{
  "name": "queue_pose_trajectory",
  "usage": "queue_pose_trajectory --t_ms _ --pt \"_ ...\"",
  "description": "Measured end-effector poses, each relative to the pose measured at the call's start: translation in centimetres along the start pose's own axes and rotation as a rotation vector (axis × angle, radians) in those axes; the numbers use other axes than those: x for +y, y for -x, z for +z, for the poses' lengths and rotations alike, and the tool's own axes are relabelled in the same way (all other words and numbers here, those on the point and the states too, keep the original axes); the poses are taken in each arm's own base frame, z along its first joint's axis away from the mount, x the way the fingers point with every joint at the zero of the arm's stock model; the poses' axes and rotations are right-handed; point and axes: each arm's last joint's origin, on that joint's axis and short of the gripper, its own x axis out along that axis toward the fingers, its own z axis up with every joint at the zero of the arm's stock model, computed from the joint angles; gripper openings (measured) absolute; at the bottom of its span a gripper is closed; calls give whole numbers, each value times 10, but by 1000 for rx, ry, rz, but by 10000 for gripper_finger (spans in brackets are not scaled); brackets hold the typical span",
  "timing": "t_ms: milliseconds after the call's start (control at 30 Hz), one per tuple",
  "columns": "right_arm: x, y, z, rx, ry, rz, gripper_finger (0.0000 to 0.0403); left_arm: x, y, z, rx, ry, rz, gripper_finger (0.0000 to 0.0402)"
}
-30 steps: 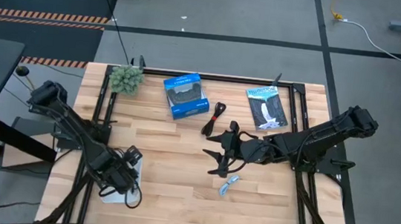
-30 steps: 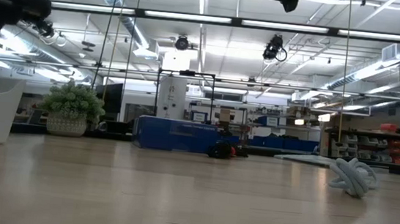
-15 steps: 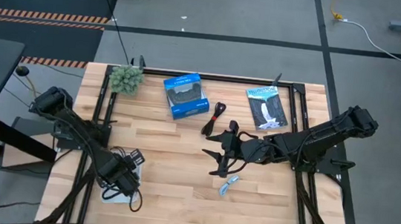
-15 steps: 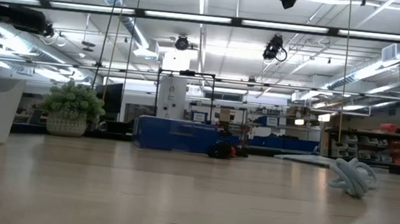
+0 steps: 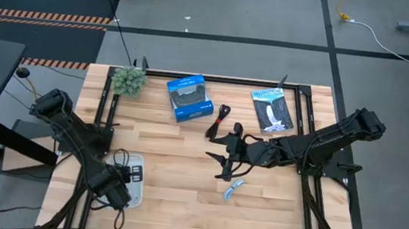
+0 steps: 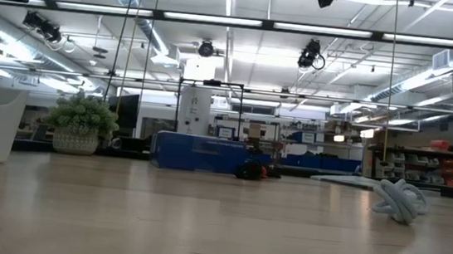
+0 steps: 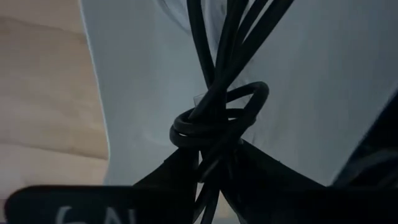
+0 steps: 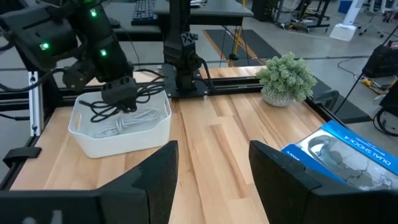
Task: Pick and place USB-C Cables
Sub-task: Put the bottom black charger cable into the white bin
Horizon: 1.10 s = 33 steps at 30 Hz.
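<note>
My left gripper (image 5: 115, 189) is over the white tray (image 5: 136, 187) at the table's near left, shut on the black cable loop (image 7: 214, 118). The right wrist view shows that gripper and the black cable (image 8: 127, 96) above the tray, and the white cable (image 8: 121, 124) lying inside it. My right gripper (image 5: 220, 162) is open and empty at mid-table. The pale blue cable (image 5: 233, 188) lies on the table just near of it. The black-and-red cable (image 5: 220, 120) lies just far of it, beside the blue box. My left gripper pinches several strands of the black cable loop just below its knotted wrap (image 7: 211, 158) between its two fingers (image 7: 177, 177). The fingers point down over the tray. The cable's loops spread around the gripper above the tray's inside.
A blue box (image 5: 189, 98) and a small potted plant (image 5: 128, 80) stand at the far edge. A flat black-and-white packet (image 5: 272, 110) lies at the far right. Bare wood lies between the tray and the pale blue cable.
My left gripper has turned almost in place with the black cable, so more of the white tray shows. In the low view the arm has shifted at the picture's upper left. My right arm has kept still.
</note>
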Motion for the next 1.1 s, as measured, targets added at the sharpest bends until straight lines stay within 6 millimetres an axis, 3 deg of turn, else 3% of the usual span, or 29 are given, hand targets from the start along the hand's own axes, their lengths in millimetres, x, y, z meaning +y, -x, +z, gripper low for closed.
queue_pose_trajectory --t_ms 367,600,833,1100 --pt "0 0 0 0 0 0 203 0 -29 -2 -33 -16 28 107" --pt "0 0 0 -1 -1 0 203 8 -32 -5 -69 61 17 181" --pt "0 0 -1 9 4 -1 203 19 -12 -1 -80 175 66 268" --pt "-1 0 -4 40 -1 -6 203 21 3 -5 -27 251 72 265"
